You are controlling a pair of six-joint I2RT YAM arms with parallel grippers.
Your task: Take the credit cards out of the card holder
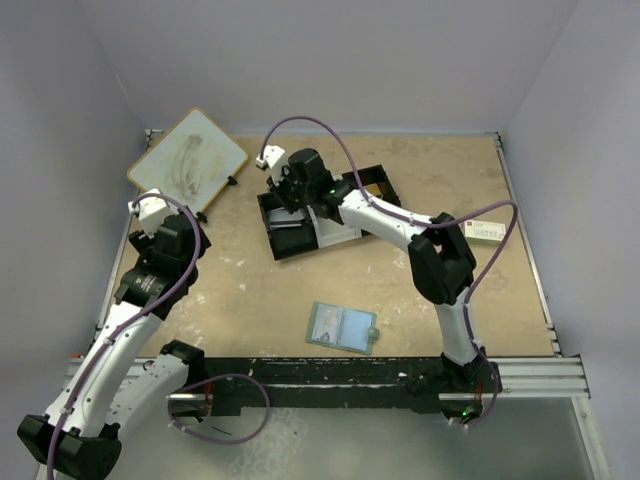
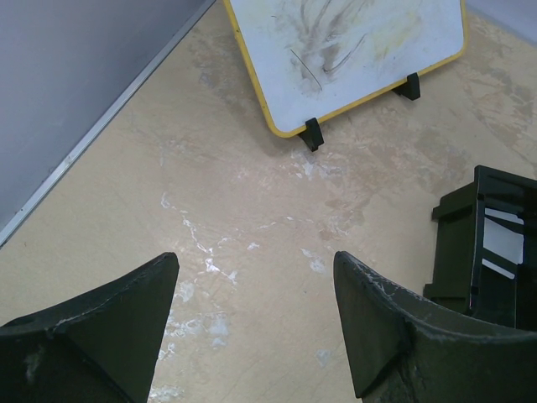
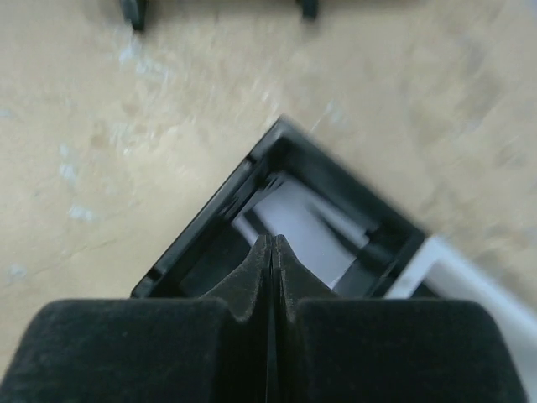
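Right fingers: the right gripper (image 3: 271,248) has its two black fingers pressed flat together tip to tip, with nothing visible between them

Below the right fingers: a black-and-white three-compartment plastic tray (image 3: 205,222); the tips hang over one corner compartment, and a pale flat surface lies just beyond them (a card or the tray's own floor, the blurred wrist view does not say)

Left fingers: the left gripper (image 2: 256,262) stands spread wide and empty, with only the bare beige table (image 2: 252,193) between the two dark fingers

Ahead of the left fingers: a smudged white whiteboard with a yellow rim (image 2: 352,59), propped on small black feet and well apart from the tips

Right of the left fingers: a dark corner of the tray, near the outer side of the right-hand finger but not touching it

Card holder: the small flat grey-green folding card holder (image 1: 342,327) lies open on the table with its pale-blue inner panels up and its clasp tab on its right edge; it is well apart from both pairs of fingers and closer to the arm bases than the right fingers are

Credit cards: the thin rectangular plastic credit cards cannot be made out for certain, either in the open holder or in the tray

Far right of the right fingers: a small white cardboard box with red and green print (image 1: 483,232), flat on the table beside the right arm's elbow
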